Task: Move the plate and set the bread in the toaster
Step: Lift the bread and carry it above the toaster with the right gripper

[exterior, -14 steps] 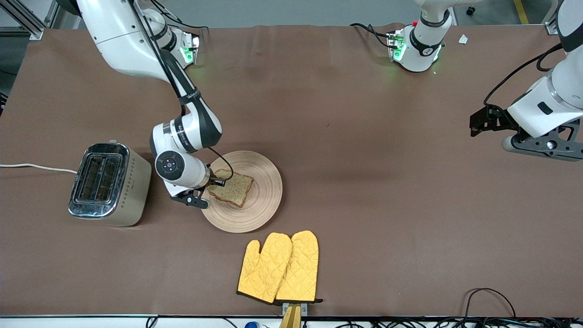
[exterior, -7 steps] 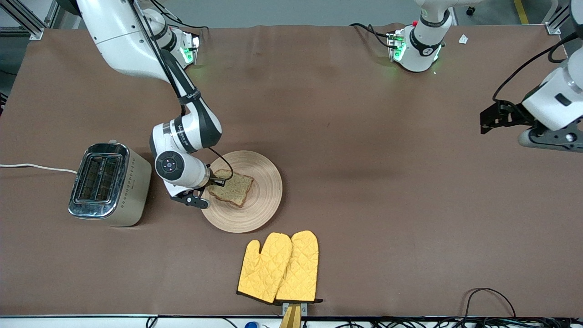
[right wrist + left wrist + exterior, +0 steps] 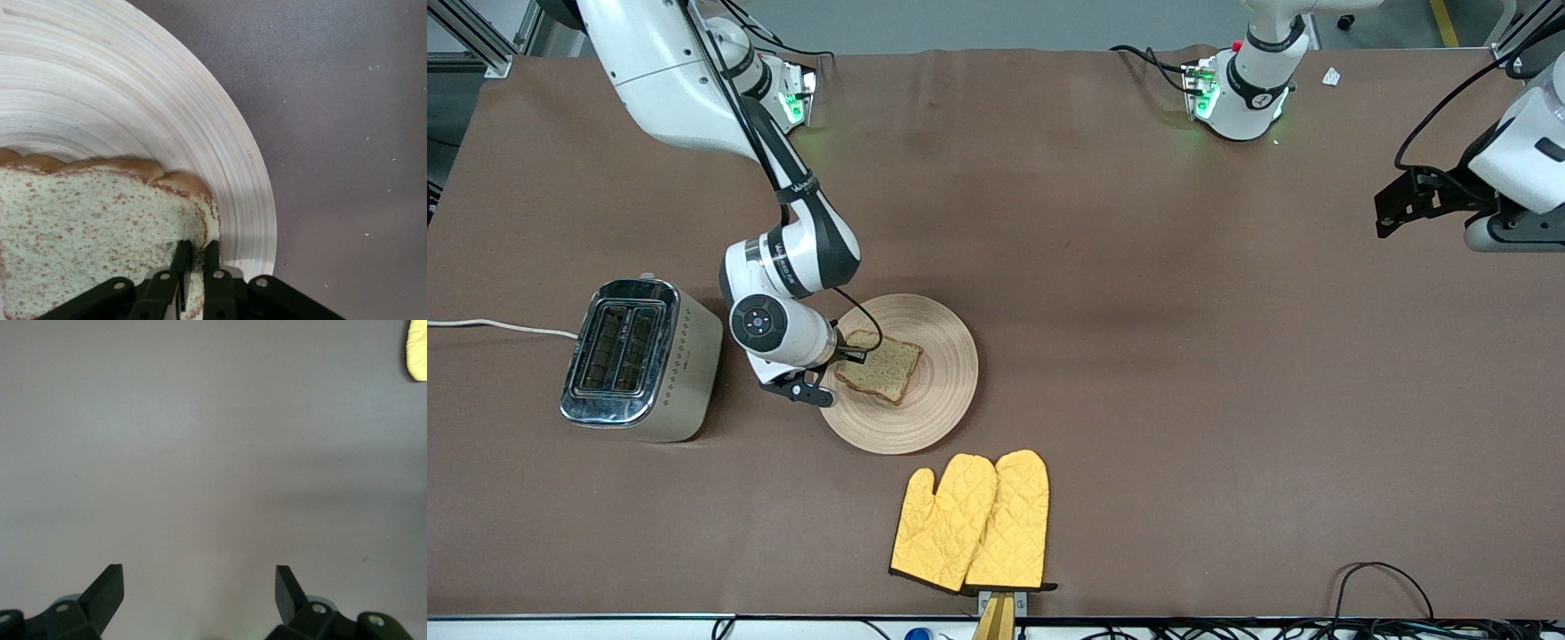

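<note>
Closest to the camera there's a pair of yellow oven mitts (image 3: 971,520) lying flat, nothing to do with the job.

Just past them sits the plate (image 3: 925,409), with the bread (image 3: 882,366) lying on it toward the toaster side. The right gripper (image 3: 838,366) is down at the plate's edge, and the right wrist view shows its fingers (image 3: 212,257) pinched narrow onto the crust edge of the slice. So it has the bread, but the slice looks like it's still resting flat on the plate. Over the last second nothing here has budged: bread, plate and right arm are all in the same spot. My read is the grab is done and the lift is next.

The toaster (image 3: 640,358) stands beside the plate toward the right arm's end of the table, slots up and empty, so it's a short carry.

What did change is the left gripper (image 3: 1396,200): it's been pulling up and away over bare table at its own end, fingers spread wide, holding nothing. Looks like it's clearing out and then waiting, so its plate work is probably finished.
</note>
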`<act>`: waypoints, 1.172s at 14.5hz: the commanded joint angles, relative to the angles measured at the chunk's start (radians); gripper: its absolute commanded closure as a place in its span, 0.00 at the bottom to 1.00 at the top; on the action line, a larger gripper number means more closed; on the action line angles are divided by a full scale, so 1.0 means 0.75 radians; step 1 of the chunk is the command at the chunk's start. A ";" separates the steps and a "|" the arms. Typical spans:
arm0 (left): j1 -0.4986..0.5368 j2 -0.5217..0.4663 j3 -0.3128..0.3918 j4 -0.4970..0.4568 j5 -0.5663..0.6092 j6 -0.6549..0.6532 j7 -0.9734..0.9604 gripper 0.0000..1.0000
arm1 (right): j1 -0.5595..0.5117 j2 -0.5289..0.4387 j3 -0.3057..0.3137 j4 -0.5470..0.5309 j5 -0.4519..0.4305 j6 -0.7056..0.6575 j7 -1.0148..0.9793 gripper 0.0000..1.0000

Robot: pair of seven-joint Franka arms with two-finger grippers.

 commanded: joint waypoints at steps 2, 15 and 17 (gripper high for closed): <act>0.005 -0.126 0.041 -0.200 -0.044 0.145 0.009 0.00 | 0.013 0.000 -0.004 -0.007 0.010 0.000 0.011 1.00; 0.007 -0.092 0.039 -0.158 -0.042 0.139 -0.010 0.00 | -0.004 -0.121 -0.016 0.386 -0.133 -0.621 -0.016 1.00; 0.009 -0.081 0.039 -0.145 -0.044 0.137 -0.009 0.00 | 0.000 -0.160 -0.010 0.437 -0.263 -0.748 -0.014 1.00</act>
